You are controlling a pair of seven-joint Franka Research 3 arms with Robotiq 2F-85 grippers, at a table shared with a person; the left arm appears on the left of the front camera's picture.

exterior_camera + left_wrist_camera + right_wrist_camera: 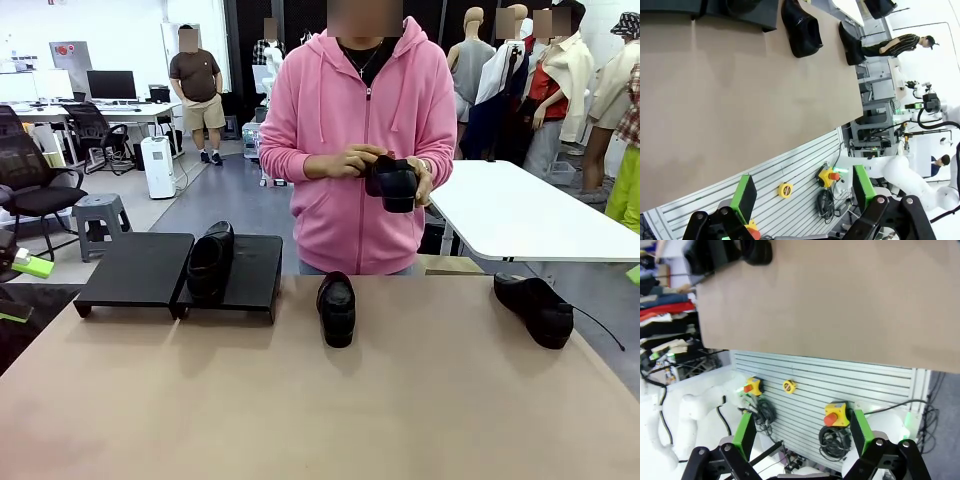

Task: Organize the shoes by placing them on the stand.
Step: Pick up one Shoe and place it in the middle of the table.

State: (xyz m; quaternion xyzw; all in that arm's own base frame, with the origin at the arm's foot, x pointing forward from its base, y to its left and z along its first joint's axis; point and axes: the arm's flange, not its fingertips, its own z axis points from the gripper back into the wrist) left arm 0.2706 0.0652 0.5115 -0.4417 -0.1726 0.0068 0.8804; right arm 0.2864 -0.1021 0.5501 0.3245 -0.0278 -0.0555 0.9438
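Shoe (210, 262) on stand (135, 268) and middle shoe (336, 308) both lie near-to-far

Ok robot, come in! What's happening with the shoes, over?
Left gripper and right gripper open, empty. One shoe on the stand, middle shoe and right-side shoe on the table, fourth shoe in the person's hands. Nothing blocking the stand.

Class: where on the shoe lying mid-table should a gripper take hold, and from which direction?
Grip the middle shoe across its narrow waist, coming straight down from above. It sits upright on its sole with both long sides free, so the fingers can close on either side.
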